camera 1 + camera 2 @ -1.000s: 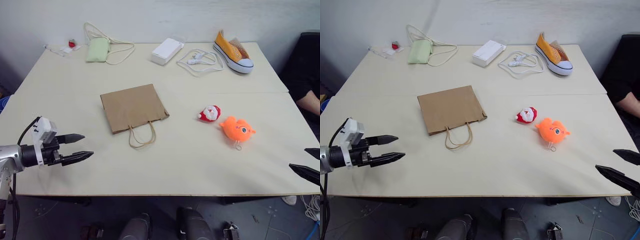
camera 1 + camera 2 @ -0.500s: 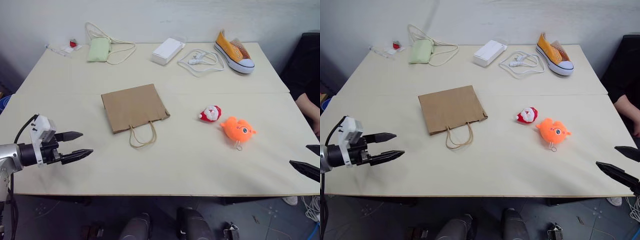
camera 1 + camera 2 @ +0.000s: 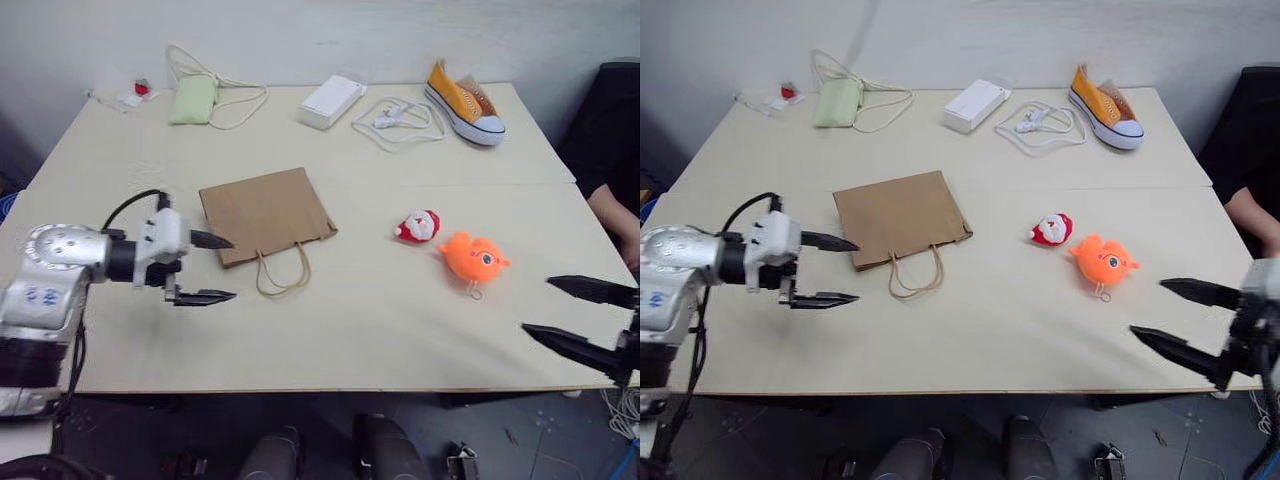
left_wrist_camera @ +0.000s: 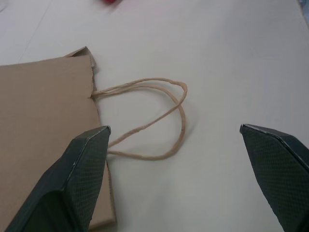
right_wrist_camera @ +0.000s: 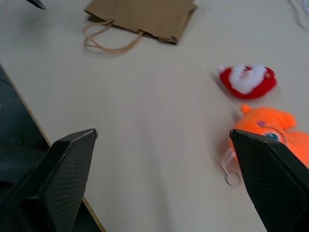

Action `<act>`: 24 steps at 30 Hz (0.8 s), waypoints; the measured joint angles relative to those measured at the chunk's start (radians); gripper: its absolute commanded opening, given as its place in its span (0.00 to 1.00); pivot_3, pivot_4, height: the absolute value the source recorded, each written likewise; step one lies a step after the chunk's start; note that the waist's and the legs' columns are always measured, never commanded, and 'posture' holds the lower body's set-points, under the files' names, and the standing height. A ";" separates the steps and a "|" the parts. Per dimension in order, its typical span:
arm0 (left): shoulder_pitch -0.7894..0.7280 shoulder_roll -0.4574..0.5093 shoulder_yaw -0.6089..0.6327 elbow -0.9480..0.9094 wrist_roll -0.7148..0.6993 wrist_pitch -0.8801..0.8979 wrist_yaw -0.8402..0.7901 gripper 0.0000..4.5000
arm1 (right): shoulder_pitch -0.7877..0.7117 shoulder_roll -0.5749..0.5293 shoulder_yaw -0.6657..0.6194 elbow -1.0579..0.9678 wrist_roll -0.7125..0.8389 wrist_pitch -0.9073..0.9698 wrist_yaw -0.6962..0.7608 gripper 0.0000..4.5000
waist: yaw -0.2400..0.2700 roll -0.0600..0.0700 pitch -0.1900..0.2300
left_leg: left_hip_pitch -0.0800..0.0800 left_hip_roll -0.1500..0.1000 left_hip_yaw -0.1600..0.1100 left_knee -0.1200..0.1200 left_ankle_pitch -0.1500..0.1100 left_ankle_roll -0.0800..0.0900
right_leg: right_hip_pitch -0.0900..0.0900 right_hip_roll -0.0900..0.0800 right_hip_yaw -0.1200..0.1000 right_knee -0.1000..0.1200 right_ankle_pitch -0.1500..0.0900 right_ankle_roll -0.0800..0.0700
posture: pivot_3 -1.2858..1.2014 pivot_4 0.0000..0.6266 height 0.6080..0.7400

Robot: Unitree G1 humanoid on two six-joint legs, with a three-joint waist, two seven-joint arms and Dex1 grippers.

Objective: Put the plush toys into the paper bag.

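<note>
In the head views the paper bag [image 3: 266,215] lies flat at mid-table, its loop handles [image 3: 283,273] toward the near edge; the Santa toy [image 3: 420,227] sits to the bag's right and the orange toy [image 3: 474,257] just to its right and a little nearer, the two close but apart. Behind the bag, along the far edge, lie a green pouch [image 3: 194,99], a white box [image 3: 331,101], a white cable [image 3: 398,118] and an orange sneaker [image 3: 464,102]; a person's arm [image 3: 612,215] shows at the right edge. The left gripper [image 3: 204,269], fingers spread and empty, now hangs just left of the bag's handles, having come in from well to the bag's left. The right gripper [image 3: 1180,318], likewise spread and empty, has moved inward, with bare table between it and the orange toy. The left wrist view adds the bag's open mouth edge [image 4: 91,77] beside one finger. The right wrist view shows both toys and the bag with clear table between.
</note>
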 measured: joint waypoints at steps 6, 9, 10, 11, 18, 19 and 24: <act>-0.147 -0.124 -0.125 0.256 0.170 -0.333 0.015 1.00 | -0.170 0.000 0.206 -0.093 0.050 0.008 -0.138 0.99 | 0.003 -0.002 0.001 | -0.005 -0.001 -0.001 0.006 0.001 0.000 | -0.003 0.000 -0.002 0.001 0.001 0.001 | 0.52 0.24 1.00; -0.190 -0.163 -0.133 0.350 0.200 -0.420 0.029 0.91 | -0.198 0.000 0.268 -0.099 0.054 0.008 -0.172 1.00 | 0.004 -0.004 0.002 | -0.008 -0.001 -0.002 0.009 0.001 0.001 | -0.005 0.000 -0.003 0.001 0.001 0.001 | 0.52 0.24 1.00; -0.210 -0.179 -0.134 0.385 0.204 -0.450 0.028 0.87 | -0.206 0.005 0.296 -0.100 0.049 0.004 -0.187 1.00 | 0.004 -0.005 0.003 | -0.008 -0.001 -0.002 0.010 0.001 0.001 | -0.005 0.000 -0.003 0.002 0.001 0.001 | 0.52 0.24 1.00; -0.227 -0.193 -0.136 0.413 0.207 -0.475 0.024 0.80 | -0.215 0.014 0.326 -0.105 0.043 0.001 -0.199 1.00 | 0.004 -0.005 0.003 | -0.009 -0.001 -0.002 0.011 0.001 0.001 | -0.005 0.000 -0.003 0.002 0.001 0.002 | 0.52 0.24 1.00; -0.256 -0.230 -0.171 0.500 0.237 -0.547 0.010 0.74 | -0.272 0.044 0.431 -0.121 0.039 0.000 -0.273 1.00 | 0.004 -0.005 0.003 | -0.009 -0.001 -0.002 0.014 0.000 0.002 | -0.005 0.000 -0.002 0.003 0.001 0.002 | 0.52 0.24 1.00; -0.261 -0.234 -0.172 0.514 0.238 -0.558 0.008 0.74 | -0.278 0.044 0.440 -0.121 0.039 0.000 -0.279 1.00 | 0.004 -0.005 0.003 | -0.009 -0.001 -0.002 0.014 0.000 0.002 | -0.005 0.000 -0.003 0.003 0.001 0.002 | 0.52 0.24 1.00; -0.305 -0.272 -0.181 0.582 0.263 -0.593 0.013 0.66 | -0.302 0.044 0.450 -0.121 0.047 0.000 -0.302 1.00 | 0.008 -0.006 0.003 | -0.010 -0.002 -0.002 0.016 0.000 0.003 | -0.004 0.000 -0.003 0.003 0.002 0.003 | 0.52 0.24 1.00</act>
